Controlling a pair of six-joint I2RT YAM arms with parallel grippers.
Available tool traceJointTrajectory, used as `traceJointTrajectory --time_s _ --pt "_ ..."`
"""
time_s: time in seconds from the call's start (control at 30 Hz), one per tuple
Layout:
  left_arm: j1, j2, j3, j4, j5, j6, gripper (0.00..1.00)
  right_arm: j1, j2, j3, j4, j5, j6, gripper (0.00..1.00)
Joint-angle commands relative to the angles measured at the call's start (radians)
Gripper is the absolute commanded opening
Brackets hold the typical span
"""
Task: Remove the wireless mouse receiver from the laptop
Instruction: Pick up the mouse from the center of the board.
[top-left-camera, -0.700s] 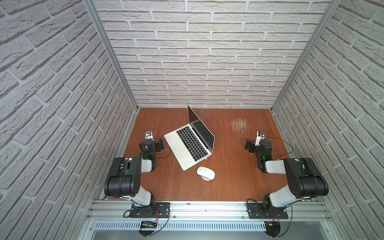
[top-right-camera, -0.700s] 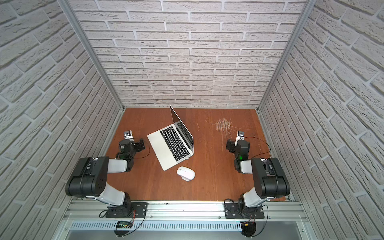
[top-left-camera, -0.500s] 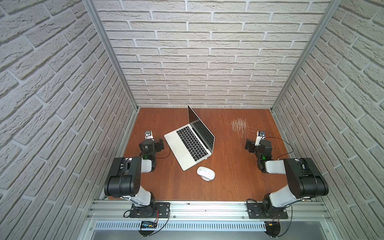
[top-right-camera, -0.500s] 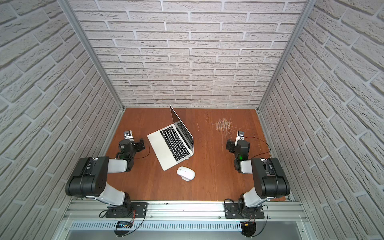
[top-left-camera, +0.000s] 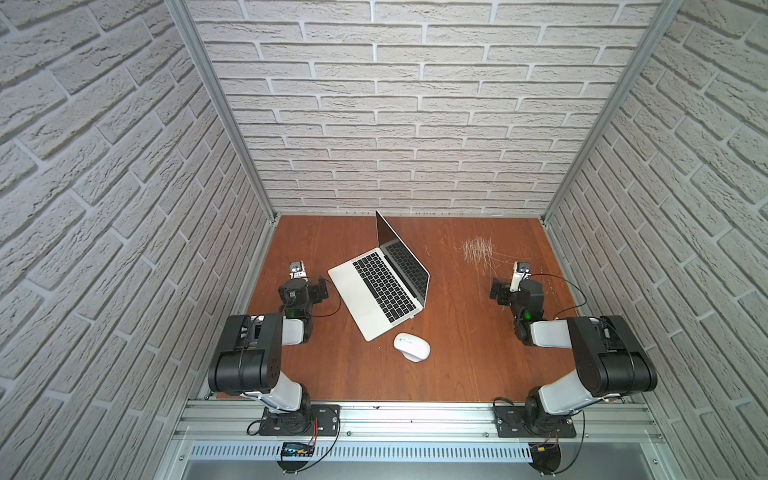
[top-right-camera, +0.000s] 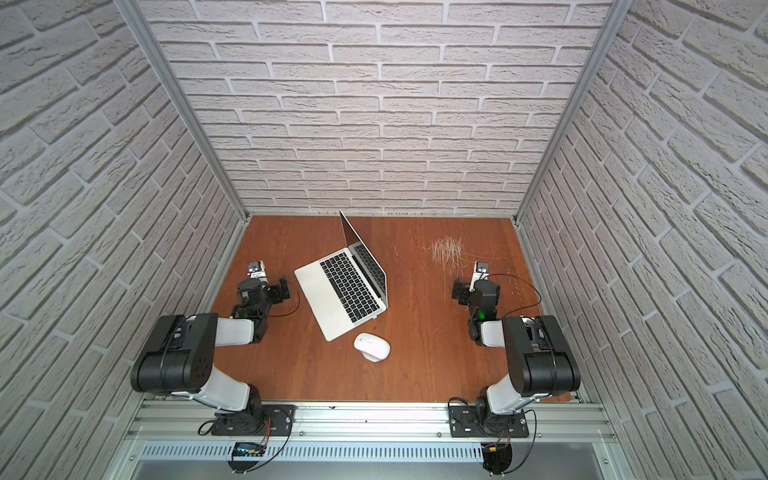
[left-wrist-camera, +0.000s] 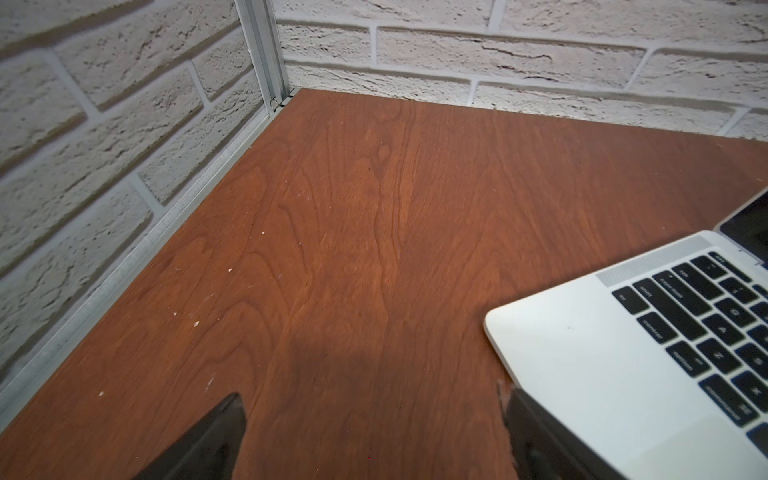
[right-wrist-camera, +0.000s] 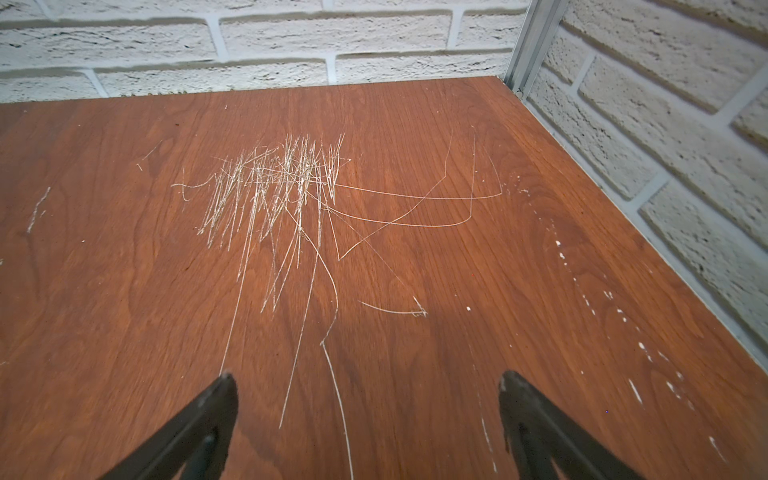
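Both top views look steeply down from high above the front edge of the reddish-brown wooden desk (top-left-camera: 374, 374), taking in all of it. The left wrist view sits low and close, facing the far left corner, sharing one corner of the thin silver laptop (left-wrist-camera: 602, 374) with them. The right wrist view, equally low, faces the far right corner and the pale scratches (right-wrist-camera: 274, 187).

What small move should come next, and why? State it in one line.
Probably swing the right gripper across toward the laptop edge that faces the mouse, where a small nub, likely the wireless mouse receiver, sticks out. That gripper stands open, holds nothing, and is well apart from the laptop.
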Motion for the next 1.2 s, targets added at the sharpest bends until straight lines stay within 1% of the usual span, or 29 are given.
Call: traceJointTrajectory --time_s 0.0,0.27,0.3,0.4,0.43,0.47,0.5,0.53,0.57,0.6,0.63,0.7,0.77,0.83,0.9,1.0,1.03,1.13,1.17 --pt "-0.001 0.001 0.001 0.046 0.013 0.008 0.98 -0.002 -0.016 0.015 0.018 -0.007 -0.007 0.99" --pt "-0.002 -0.001 -0.001 0.051 0.012 0.010 0.98 -0.002 -0.016 0.016 0.018 -0.006 -0.006 0.99" --pt "-0.008 -0.019 0.006 0.000 -0.017 0.008 0.98 -0.002 -0.016 0.016 0.018 -0.006 -0.007 0.99" --pt "-0.017 -0.147 0.147 -0.349 -0.074 -0.009 0.98 -0.002 -0.016 0.016 0.018 -0.006 -0.007 0.99" --pt "-0.020 -0.177 0.163 -0.387 -0.083 -0.001 0.98 -0.002 -0.016 0.016 0.018 -0.006 -0.006 0.99" --pt "-0.032 -0.205 0.151 -0.373 -0.097 0.008 0.98 -0.003 -0.017 0.015 0.018 -0.007 -0.007 0.99" --pt "-0.039 -0.235 0.120 -0.324 -0.104 0.006 0.98 -0.002 -0.016 0.016 0.018 -0.007 -0.006 0.99" --pt "-0.040 -0.265 0.084 -0.283 -0.094 -0.009 0.98 -0.002 -0.016 0.016 0.018 -0.007 -0.007 0.99" --pt "-0.041 -0.288 0.060 -0.267 -0.084 -0.022 0.98 -0.002 -0.016 0.016 0.018 -0.007 -0.007 0.99" --pt "-0.043 -0.316 0.059 -0.291 -0.080 -0.035 0.98 -0.002 -0.016 0.015 0.018 -0.007 -0.006 0.99" --pt "-0.045 -0.342 0.077 -0.355 -0.088 -0.061 0.98 -0.002 -0.016 0.016 0.018 -0.006 -0.006 0.99" --pt "-0.046 -0.372 0.168 -0.550 -0.100 -0.141 0.98 -0.002 -0.016 0.016 0.018 -0.007 -0.006 0.99" --pt "-0.050 -0.379 0.230 -0.650 -0.111 -0.187 0.98 -0.003 -0.016 0.015 0.018 -0.006 -0.006 0.99" --pt "-0.050 -0.397 0.222 -0.640 -0.121 -0.246 0.98 -0.002 -0.016 0.015 0.018 -0.006 -0.007 0.99" --pt "-0.043 -0.436 0.196 -0.639 -0.109 -0.334 0.98 -0.003 -0.015 0.017 0.016 -0.007 -0.006 0.99" --pt "-0.038 -0.486 0.162 -0.673 -0.142 -0.465 0.98 -0.016 -0.013 0.022 0.006 -0.040 -0.001 0.99" --pt "-0.032 -0.499 0.155 -0.683 -0.117 -0.499 0.98 -0.018 -0.014 0.022 0.006 -0.046 -0.001 0.99" --pt "-0.028 -0.532 0.144 -0.709 0.016 -0.521 0.98 -0.021 -0.026 0.024 0.008 -0.053 -0.001 0.99" --pt "-0.031 -0.545 0.144 -0.729 0.061 -0.527 0.98 -0.017 -0.053 0.054 -0.059 -0.063 -0.016 0.99"
